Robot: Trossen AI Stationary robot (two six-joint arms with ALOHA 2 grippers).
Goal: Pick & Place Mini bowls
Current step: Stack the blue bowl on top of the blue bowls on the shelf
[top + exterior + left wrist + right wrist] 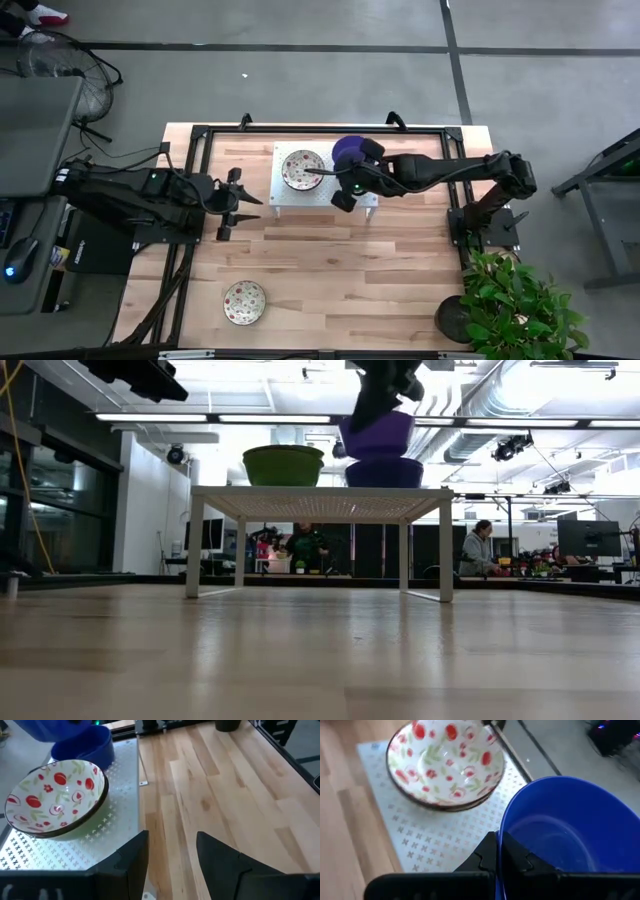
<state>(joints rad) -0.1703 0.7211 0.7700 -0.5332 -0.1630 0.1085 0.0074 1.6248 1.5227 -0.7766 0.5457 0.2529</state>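
A white perforated rack point(322, 192) stands at the far middle of the table. On it sit a cream bowl with red speckles point(302, 168) point(55, 795) point(445, 765) and a deep blue bowl point(385, 472) point(82, 747). My right gripper point(357, 166) point(499, 852) is shut on a second blue bowl point(350, 150) point(377, 435) point(565, 835), right over the first. Another speckled bowl point(244, 302) rests on the table near its near edge. My left gripper point(240, 203) point(171, 847) hangs open left of the rack, touching nothing. My right gripper pinches the blue bowl's rim point(503, 837) on its near side, one finger inside the bowl point(522, 859) and one outside point(482, 857). It comes from the table's right, slanting down. The bowl hangs tilted just above the other blue bowl point(385, 472); whether they touch I cannot tell.
The rack stands on thin legs point(443, 550) with open space under it. A potted plant point(515, 305) sits at the table's near right corner. Bare wood point(350, 270) lies between the rack and the near edge. People sit in the room behind the table.
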